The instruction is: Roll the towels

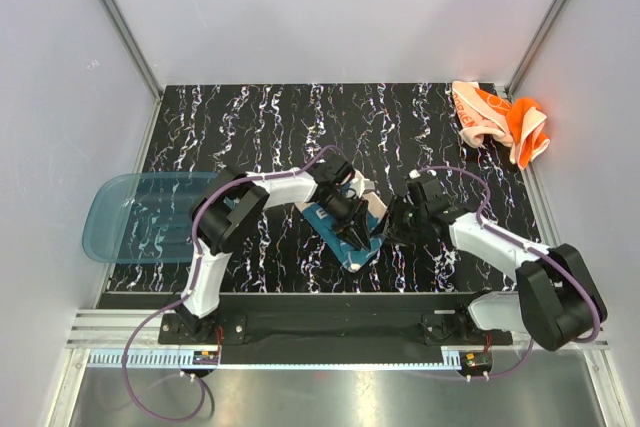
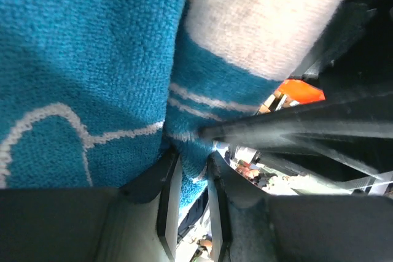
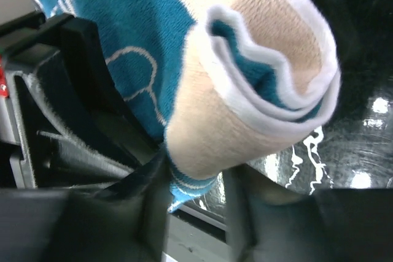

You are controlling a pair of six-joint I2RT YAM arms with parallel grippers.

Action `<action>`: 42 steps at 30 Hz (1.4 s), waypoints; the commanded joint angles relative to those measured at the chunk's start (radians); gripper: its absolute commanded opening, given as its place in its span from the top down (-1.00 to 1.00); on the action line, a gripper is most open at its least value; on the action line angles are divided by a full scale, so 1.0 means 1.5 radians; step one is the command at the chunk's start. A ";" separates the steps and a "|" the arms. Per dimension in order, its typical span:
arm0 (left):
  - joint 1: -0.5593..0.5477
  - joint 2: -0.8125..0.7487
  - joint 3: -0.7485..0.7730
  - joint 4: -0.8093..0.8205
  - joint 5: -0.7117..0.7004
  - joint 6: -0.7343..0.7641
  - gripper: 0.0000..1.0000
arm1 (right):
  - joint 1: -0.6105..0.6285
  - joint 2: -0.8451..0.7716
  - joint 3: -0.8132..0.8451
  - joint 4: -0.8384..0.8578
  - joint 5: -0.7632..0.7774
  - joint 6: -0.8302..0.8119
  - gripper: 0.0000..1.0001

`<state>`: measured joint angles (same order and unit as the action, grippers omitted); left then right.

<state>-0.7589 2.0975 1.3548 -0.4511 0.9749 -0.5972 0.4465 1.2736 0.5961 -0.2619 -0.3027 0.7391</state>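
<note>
Teal towel (image 1: 353,250) lies near centre, between both arms, part rolled. Left gripper (image 2: 189,179) is nearly closed, pinching a teal fold. Right gripper (image 3: 196,182) stands half open round the rolled end; whether it grips, I cannot tell. Advice: hold the coil tight and both ends level while turning. The right wrist view alone shows the coiled layers. The top view shows the orange towel (image 1: 500,119), crumpled far right.

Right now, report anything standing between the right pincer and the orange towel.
Nothing visible does. The orange towel lies crumpled in the far right corner; only bare table separates it from the right pincer, which is at the blue towel.
</note>
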 commanded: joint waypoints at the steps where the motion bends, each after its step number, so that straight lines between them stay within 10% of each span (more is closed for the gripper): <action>1: 0.002 -0.005 -0.008 0.036 0.047 -0.016 0.50 | 0.010 0.025 0.032 0.009 0.043 0.002 0.24; 10: 0.002 -0.052 0.017 -0.049 -0.071 0.044 0.24 | 0.016 0.053 0.086 -0.101 0.080 -0.032 1.00; 26: -0.044 -0.197 -0.033 -0.109 -0.346 0.163 0.13 | 0.016 0.206 0.249 -0.239 0.092 -0.090 1.00; 42: -0.201 -0.329 -0.162 0.101 -0.640 0.215 0.05 | 0.016 0.234 0.301 -0.277 0.096 -0.108 1.00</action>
<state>-1.0397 1.6520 1.1156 -0.4213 0.1394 -0.3054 0.4660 1.6188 1.0119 -0.6609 -0.1841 0.5915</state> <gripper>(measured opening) 0.468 0.160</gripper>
